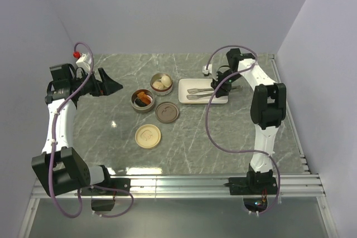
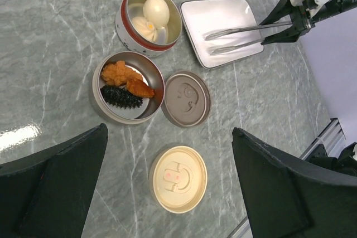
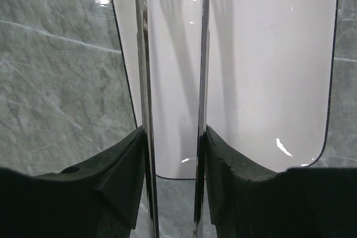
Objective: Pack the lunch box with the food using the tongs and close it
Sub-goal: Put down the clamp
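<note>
The silver tongs (image 1: 202, 93) lie lengthwise over the white plate (image 1: 187, 86). My right gripper (image 1: 219, 86) is shut on their right end. In the right wrist view each black finger (image 3: 120, 171) presses the outside of a tong arm (image 3: 144, 82), with the plate (image 3: 268, 54) beneath. Two open round tins of the lunch box stand left of the plate. One tin (image 2: 124, 29) holds two cream balls (image 2: 155, 10). The other tin (image 2: 98, 100) holds orange chunks (image 2: 120, 73) and a black lump (image 2: 120, 96). My left gripper (image 1: 111, 86) hangs open at far left, holding nothing.
A brown lid (image 1: 167, 112) and a cream lid (image 1: 148, 136) lie flat on the grey marble table, just in front of the tins. Walls close in the back and both sides. A metal rail runs along the near edge.
</note>
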`<state>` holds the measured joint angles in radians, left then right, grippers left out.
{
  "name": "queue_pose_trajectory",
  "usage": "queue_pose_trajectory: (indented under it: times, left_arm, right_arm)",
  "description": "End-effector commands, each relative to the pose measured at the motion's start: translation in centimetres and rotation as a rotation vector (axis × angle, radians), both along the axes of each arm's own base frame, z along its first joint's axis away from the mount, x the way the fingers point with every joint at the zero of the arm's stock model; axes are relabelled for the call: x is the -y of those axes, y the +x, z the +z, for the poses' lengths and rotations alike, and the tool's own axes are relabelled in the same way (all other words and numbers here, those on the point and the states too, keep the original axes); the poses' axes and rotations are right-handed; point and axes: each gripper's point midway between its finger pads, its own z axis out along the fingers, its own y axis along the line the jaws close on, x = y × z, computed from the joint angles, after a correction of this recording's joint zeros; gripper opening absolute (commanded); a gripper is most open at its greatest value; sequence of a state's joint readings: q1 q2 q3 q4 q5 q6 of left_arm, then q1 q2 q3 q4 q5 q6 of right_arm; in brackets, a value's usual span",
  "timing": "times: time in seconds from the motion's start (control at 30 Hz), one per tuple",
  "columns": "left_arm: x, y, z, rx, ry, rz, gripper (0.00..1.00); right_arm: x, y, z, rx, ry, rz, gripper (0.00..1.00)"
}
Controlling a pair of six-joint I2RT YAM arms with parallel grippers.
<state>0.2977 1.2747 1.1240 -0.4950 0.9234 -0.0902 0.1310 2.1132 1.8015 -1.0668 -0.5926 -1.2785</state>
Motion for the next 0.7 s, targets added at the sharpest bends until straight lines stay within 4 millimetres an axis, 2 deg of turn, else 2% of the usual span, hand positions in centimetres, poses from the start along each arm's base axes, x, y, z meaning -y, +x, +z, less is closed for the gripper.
queue_pose_trajectory:
  times: [0.0,0.2,0.33,0.4,0.43,0.47,0.6,0.63,0.67]
  left_arm:
    - [-0.3,0.4,0.1,0.021,0.015,0.004,1.0]
    - [-0.6,0.8,0.2,0.018,0.019,0.006,0.99]
    - [-0.5,1.0,0.1,0.014,0.007,0.004,0.99]
    - [-0.4,1.1,0.0,0.009,0.0,0.005,1.0]
    - [-0.4,1.0,0.1,0.01,-0.002,0.006,1.0]
    - [-0.4,1.1,0.1,0.011,-0.003,0.007,0.99]
    - [-0.4,0.9,0.3,0.018,0.0,0.007,0.99]
    - [-0.4,1.0,0.4,0.019,0.001,0.008,0.99]
    - [-0.4,1.0,0.5,0.023,0.003,0.007,0.99]
  right_arm:
    - [0.1,2.1,0.1,0.066,-0.01,0.03,0.5]
    - [1.5,2.6,-2.9,0.058,-0.091,0.036,0.52]
    - [1.6,2.7,-3.3,0.086,-0.106,0.05,0.54]
    - [1.8,2.8,-3.4,0.087,-0.11,0.051,0.64]
    - [1.7,2.9,-3.3,0.092,-0.108,0.051,0.65]
    - [1.6,2.9,-3.3,0.093,-0.106,0.054,0.73]
    - [1.6,3.1,-2.6,0.111,-0.099,0.048,0.78]
    - [1.5,3.1,-2.3,0.117,-0.095,0.05,0.87]
    - [1.5,3.2,-2.0,0.123,-0.092,0.048,0.88]
